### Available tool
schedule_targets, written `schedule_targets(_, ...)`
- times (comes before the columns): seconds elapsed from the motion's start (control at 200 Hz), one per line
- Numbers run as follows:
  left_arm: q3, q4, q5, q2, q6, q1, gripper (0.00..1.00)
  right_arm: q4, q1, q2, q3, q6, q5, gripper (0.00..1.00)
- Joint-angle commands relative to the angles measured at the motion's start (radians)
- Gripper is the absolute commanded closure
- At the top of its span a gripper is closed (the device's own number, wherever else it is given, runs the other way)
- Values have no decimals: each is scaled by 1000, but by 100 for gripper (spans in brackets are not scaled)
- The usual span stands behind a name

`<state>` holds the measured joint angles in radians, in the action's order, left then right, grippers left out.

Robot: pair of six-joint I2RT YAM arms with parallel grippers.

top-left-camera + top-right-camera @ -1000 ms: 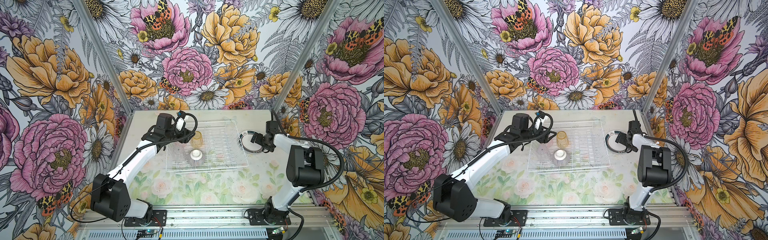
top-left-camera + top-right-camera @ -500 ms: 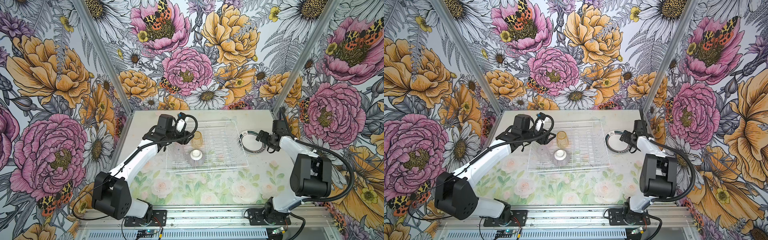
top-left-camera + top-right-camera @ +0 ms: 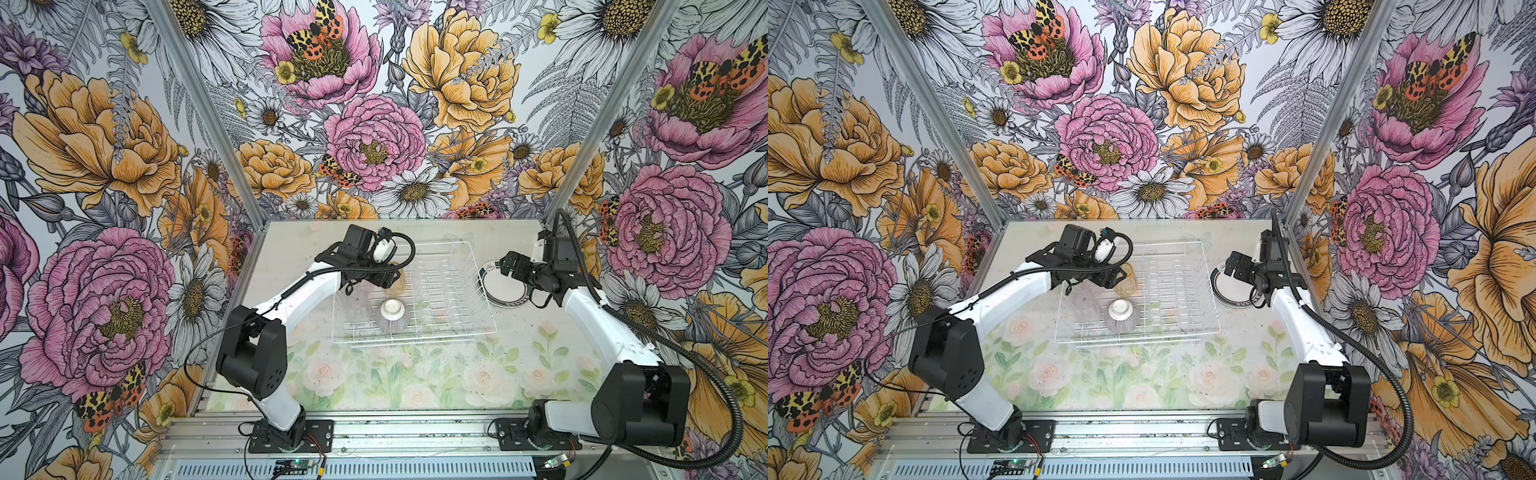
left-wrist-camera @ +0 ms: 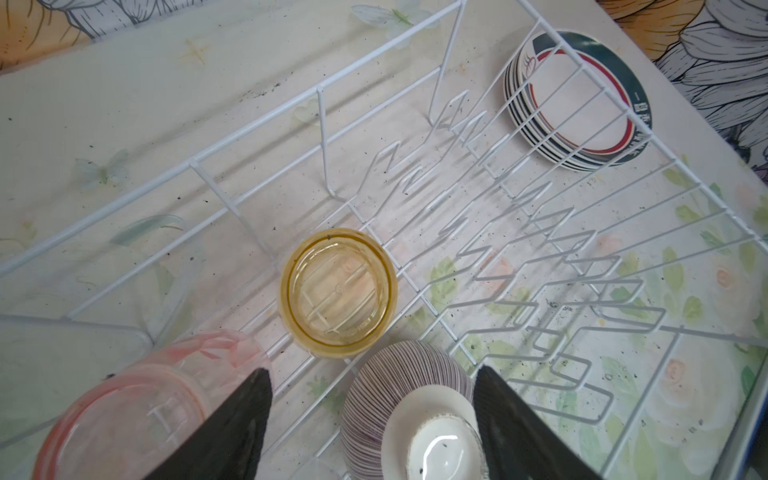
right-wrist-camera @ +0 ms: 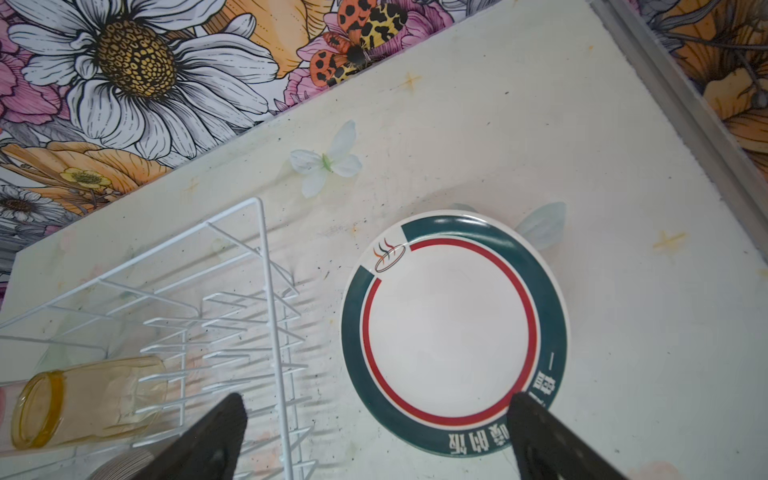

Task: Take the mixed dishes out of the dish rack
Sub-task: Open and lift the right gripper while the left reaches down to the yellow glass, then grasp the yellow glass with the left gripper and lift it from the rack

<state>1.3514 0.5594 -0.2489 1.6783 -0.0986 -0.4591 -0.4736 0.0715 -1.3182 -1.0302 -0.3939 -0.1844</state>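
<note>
Dishes in the dish rack (image 3: 457, 330) lie right under the left hand (image 3: 384, 277), which hovers over the rack's upper-left part in both top views. Its fingers (image 4: 232, 415) are spread wide with nothing gripped between them. In the left wrist view an upturned ribbed bowl (image 4: 409, 374) with a white foot shows beneath the gap. An amber tumbler (image 4: 338, 293) stands on the grid just beside the bowl, and a pink tumbler (image 4: 137, 411) sits near them past one finger.

Toward the right of both top views, the right hand (image 3: 505, 266) hangs over a stack of white plates (image 3: 500, 291) with teal-and-red rims. Its fingers (image 5: 208, 436) are also wide apart and hold nothing. The stack rests on the tabletop (image 3: 415, 374) just outside the rack's upper-right corner. The rack itself sits in the middle of the floral tabletop, toward the back wall.
</note>
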Motion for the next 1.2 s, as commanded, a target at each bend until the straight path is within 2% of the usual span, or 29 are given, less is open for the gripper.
schedule_targets(0.0, 76, 42, 68, 47, -21, -15, 21, 6, -14, 42, 11, 6, -38, 1)
schedule_targets(0.49, 319, 272, 192, 265, -13, -72, 23, 8, -38, 45, 23, -3, -49, 1)
schedule_targets(0.876, 397, 324, 215, 350, -15, -82, 24, 10, -38, 29, 26, 6, -46, 0)
schedule_targets(1.196, 407, 326, 218, 372, -19, -84, 18, 18, -37, 19, 33, 5, -44, 0)
